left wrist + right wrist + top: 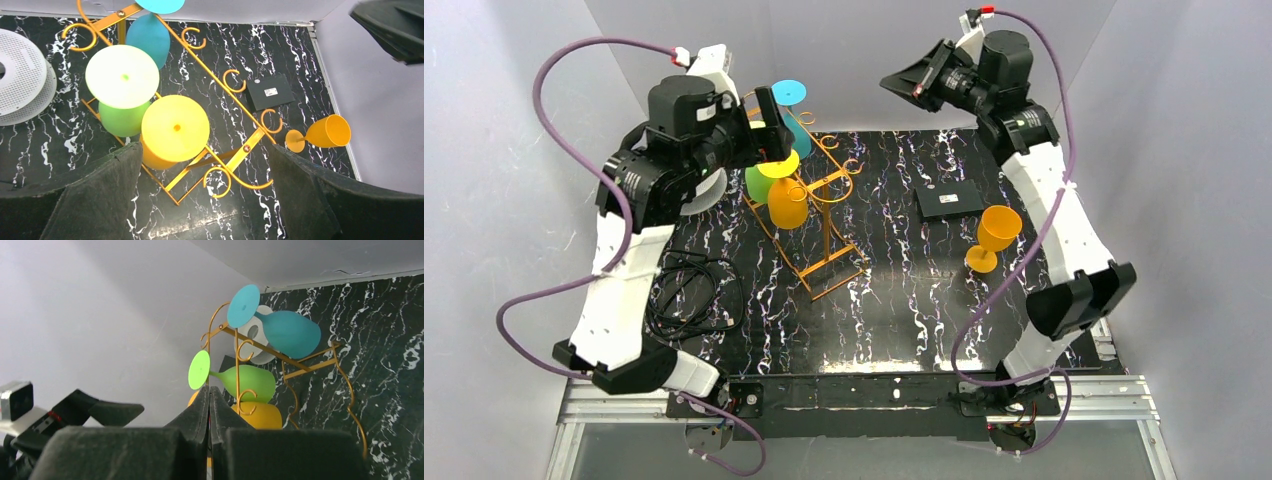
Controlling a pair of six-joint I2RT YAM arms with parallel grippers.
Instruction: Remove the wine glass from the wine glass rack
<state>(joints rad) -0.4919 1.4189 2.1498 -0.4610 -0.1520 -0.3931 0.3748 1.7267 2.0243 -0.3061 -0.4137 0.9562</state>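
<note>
The orange-gold wine glass rack (828,240) stands left of centre on the black marbled table (894,310). Three wine glasses hang on it: blue (790,104), green (757,183) and yellow (786,200). My left gripper (764,125) hovers above them, open and empty; its wrist view looks down on the rack (241,151), the green glass's foot (122,76) and the yellow glass's foot (175,127). An orange wine glass (995,235) stands alone on the table at the right. My right gripper (906,82) is raised at the back, shut on nothing, its fingertips (205,399) pressed together.
A black box (949,200) lies behind the orange glass. A white spool (709,192) sits left of the rack under my left arm. A coil of black cable (689,295) lies at the front left. Grey walls close in three sides.
</note>
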